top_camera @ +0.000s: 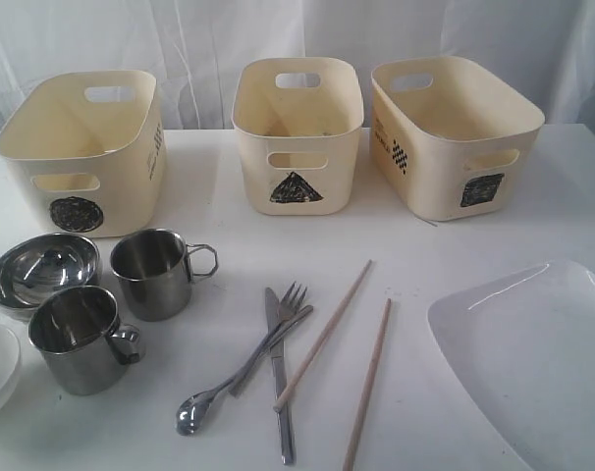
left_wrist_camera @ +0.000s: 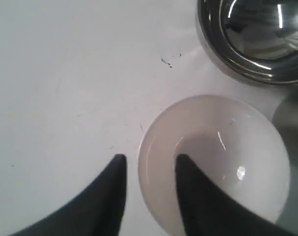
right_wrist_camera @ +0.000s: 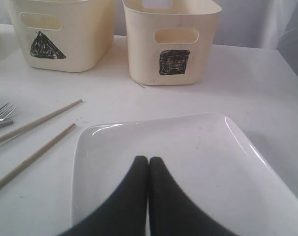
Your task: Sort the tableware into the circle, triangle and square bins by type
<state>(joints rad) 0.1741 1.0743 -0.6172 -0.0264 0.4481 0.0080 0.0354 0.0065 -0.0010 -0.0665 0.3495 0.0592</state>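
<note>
At the near left edge of the bench (top_camera: pixel 229 226), the small white bowl (left_wrist_camera: pixel 232 142) sits just beside the steel bowl (top_camera: pixel 42 270). The left fingers (left_wrist_camera: pixel 109 196) stand part-way apart astride its rim, one outside and one inside, not yet pinching. The bowl looks light, glossy and probably brittle, so a gentle squeeze on the rim is the sensible hold.

The far steel mug (top_camera: pixel 155 270) and near steel mug (top_camera: pixel 77 339) are stiff and slick; the wall or the handle would serve.

In the middle, the spoon (top_camera: pixel 204 402), knife (top_camera: pixel 278 383) and fork (top_camera: pixel 283 324) lie crossed. They are thin and low, so awkward to lift. The left chopstick (top_camera: pixel 322 334) and right chopstick (top_camera: pixel 368 383) look light and less slippery.

At the right, the large white plate (right_wrist_camera: pixel 188 162) is broad and likely heavy, and its raised edge is the only hold. The right fingers (right_wrist_camera: pixel 139 196) hang over it, pressed together and empty.
</note>
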